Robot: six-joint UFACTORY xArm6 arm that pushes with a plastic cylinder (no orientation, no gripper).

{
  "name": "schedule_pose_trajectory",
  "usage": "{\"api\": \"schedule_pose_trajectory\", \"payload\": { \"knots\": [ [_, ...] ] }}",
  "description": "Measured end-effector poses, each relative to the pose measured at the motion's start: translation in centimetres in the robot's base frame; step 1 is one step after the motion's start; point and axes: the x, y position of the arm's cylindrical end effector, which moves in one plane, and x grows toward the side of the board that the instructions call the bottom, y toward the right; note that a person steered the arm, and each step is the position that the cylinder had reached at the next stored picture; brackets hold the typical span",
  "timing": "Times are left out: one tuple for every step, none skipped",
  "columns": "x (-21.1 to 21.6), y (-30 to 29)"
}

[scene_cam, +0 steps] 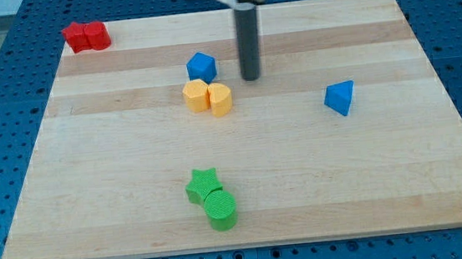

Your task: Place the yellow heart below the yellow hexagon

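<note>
Two yellow blocks touch each other near the board's middle. The left one (197, 94) looks like the yellow hexagon. The right one (221, 99) looks like the yellow heart. My tip (251, 77) rests on the board to the upper right of the yellow pair, a short gap from the heart, touching no block. The rod rises straight toward the view's top.
A blue cube-like block (201, 67) sits just above the yellow pair, left of my tip. A blue triangle (340, 97) lies at the right. Two red blocks (86, 36) sit at the top left corner. A green star (204, 185) touches a green cylinder (220, 209) near the bottom edge.
</note>
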Motion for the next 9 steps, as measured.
{"api": "schedule_pose_trajectory", "payload": {
  "knots": [
    [1.7,3.3],
    [2.3,2.1],
    [2.3,-1.3],
    [3.4,-4.1],
    [6.1,-5.5],
    [6.7,-7.3],
    [6.7,-10.3],
    [7.5,-11.4],
    [9.5,-11.4]
  ]
}}
